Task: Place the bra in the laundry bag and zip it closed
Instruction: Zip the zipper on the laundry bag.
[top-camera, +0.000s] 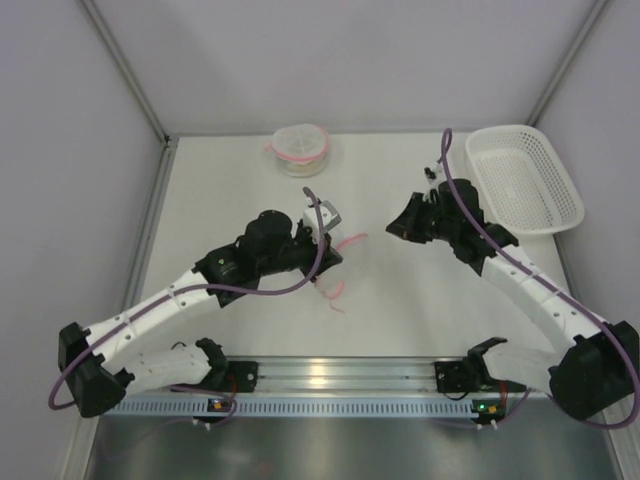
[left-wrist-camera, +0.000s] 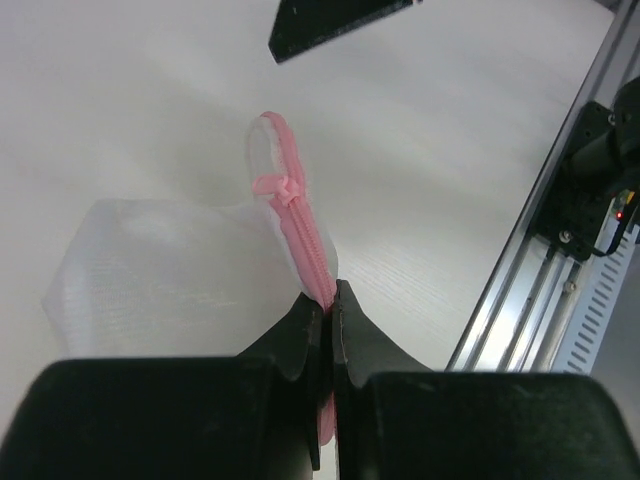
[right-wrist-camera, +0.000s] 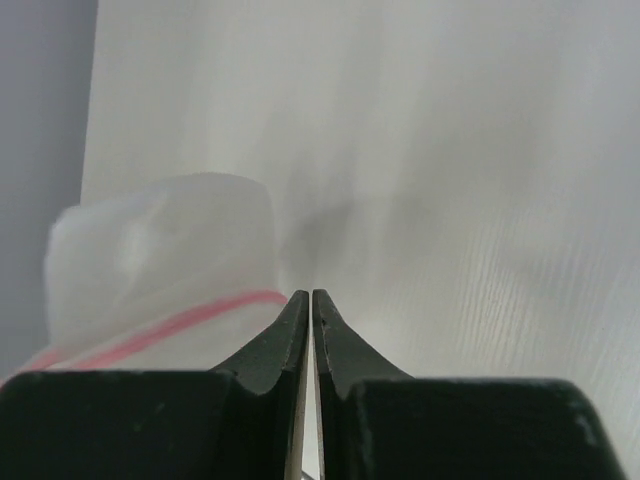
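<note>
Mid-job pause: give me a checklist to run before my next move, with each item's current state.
1. Grip: left pincer shut on the pink zipper edge of the mesh bag: ok.
2. Right pincer free to assist: ok, shut with nothing in it.
3. Bra inside the bag: cannot tell.
4. Zipper run fully closed: cannot tell, since the pincer hides its near end.
5. White basket apart from both arms: ok.
</note>
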